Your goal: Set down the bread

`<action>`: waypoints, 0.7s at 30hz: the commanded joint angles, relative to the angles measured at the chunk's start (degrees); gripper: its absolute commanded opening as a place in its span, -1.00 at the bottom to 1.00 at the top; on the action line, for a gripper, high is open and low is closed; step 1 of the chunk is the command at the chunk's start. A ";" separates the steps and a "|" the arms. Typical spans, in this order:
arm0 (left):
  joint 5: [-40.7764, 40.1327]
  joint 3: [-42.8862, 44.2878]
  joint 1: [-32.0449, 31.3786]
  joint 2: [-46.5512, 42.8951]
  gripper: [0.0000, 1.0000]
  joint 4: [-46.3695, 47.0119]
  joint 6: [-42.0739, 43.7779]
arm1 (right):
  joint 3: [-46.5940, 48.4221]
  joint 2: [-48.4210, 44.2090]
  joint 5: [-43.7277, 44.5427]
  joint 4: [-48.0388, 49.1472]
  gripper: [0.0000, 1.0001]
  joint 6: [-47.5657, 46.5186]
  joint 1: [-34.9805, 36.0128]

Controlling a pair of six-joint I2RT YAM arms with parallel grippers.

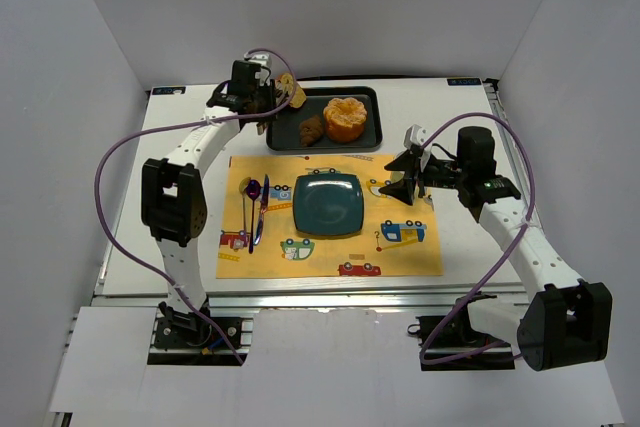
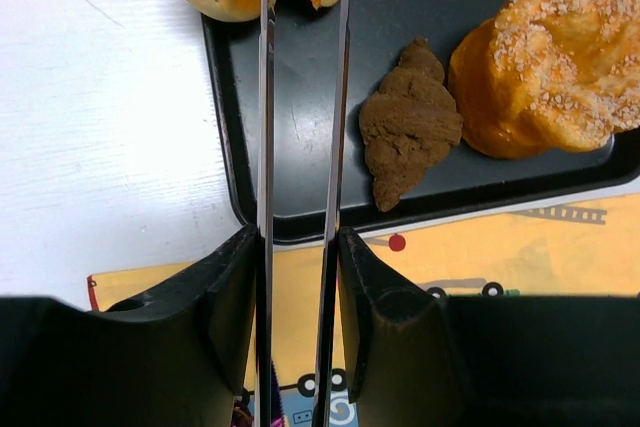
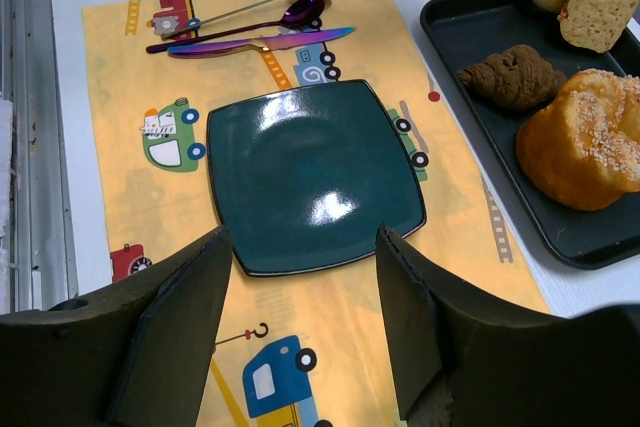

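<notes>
**Close the tongs before going to the plate**

In the far corner of the black rectangular tray (image 3: 470, 32), well apart from the square teal plate (image 3: 310, 177), rests the tan oval bread slice (image 3: 600, 7). It is apparently not yet pinched in the slim metal tongs (image 2: 265, 97) that the left gripper (image 2: 300, 247) holds. Close them on it before crossing. The right gripper (image 3: 300, 242) gapes empty.

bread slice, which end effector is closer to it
Left. The left end effector grips tongs whose tips are on the bread, at the tray's corner; the right end effector hangs apart over the placemat's right side.
</notes>
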 commanded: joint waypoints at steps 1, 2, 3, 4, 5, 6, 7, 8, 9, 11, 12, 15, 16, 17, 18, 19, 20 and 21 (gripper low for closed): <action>-2.34 2.74 -0.62 -3.40 -0.09 2.70 1.04 | -0.71 -0.74 -1.29 1.46 0.29 -0.26 -0.52; -2.43 2.74 -0.97 -3.41 -0.09 2.96 1.13 | -0.71 -0.83 -1.29 1.46 0.29 -0.26 -0.52; -2.95 3.00 -1.15 -3.58 -0.09 3.23 1.31 | -0.72 -0.83 -1.29 1.37 0.29 -0.26 -0.69; -3.13 3.09 -1.15 -3.67 -0.09 3.32 1.57 | -0.80 -0.83 -1.29 1.46 0.29 -0.35 -0.70; -3.31 3.18 -1.32 -3.58 -0.09 3.49 1.66 | -0.80 -0.74 -1.29 1.46 0.29 -0.26 -0.78; -3.74 3.27 -1.32 -3.49 -0.09 3.58 1.75 | -0.89 -0.74 -1.29 1.55 0.29 -0.26 -0.78; -4.27 3.53 -1.32 -3.32 -0.09 3.32 1.92 | -0.89 -0.74 -1.38 1.55 0.29 -0.26 -0.78; -4.53 4.13 -1.32 -3.06 -0.09 3.15 2.01 | -0.89 -0.74 -1.38 1.63 0.29 -0.26 -0.78; -4.88 4.66 -1.32 -2.21 -0.09 2.72 2.18 | -0.89 -0.57 -1.47 1.63 0.29 -0.18 -0.78; -5.68 5.66 -1.32 -1.21 -0.09 1.96 2.43 | -0.98 -0.56 -1.47 1.81 0.29 -0.20 -0.85; -5.98 5.73 -1.32 -0.85 -0.09 2.04 2.45 | -0.98 -0.56 -1.47 1.75 0.29 -0.17 -0.81; -6.73 6.11 -1.32 0.39 -0.07 2.09 2.51 | -0.98 -0.50 -1.47 1.72 0.29 -0.14 -0.87; -6.88 6.39 -1.38 0.91 -0.07 1.97 2.45 | -0.98 -0.53 -1.47 1.78 0.29 -0.17 -0.87; -6.91 6.74 -1.41 1.30 -0.07 1.91 2.45 | -1.03 -0.62 -1.47 1.75 0.29 -0.17 -0.87; -6.97 6.98 -1.41 1.81 -0.07 1.85 2.45 | -1.07 -0.65 -1.47 1.72 0.29 -0.17 -0.93; -7.00 7.15 -1.36 2.26 -0.07 1.88 2.45 | -1.07 -0.65 -1.47 1.72 0.29 -0.12 -0.96; -7.05 7.55 -1.32 2.61 -0.06 1.86 2.45 | -1.12 -0.65 -1.47 1.78 0.29 -0.14 -0.96; -7.14 7.90 -1.38 2.96 -0.06 1.67 2.45 | -1.15 -0.60 -1.47 1.81 0.29 -0.17 -1.01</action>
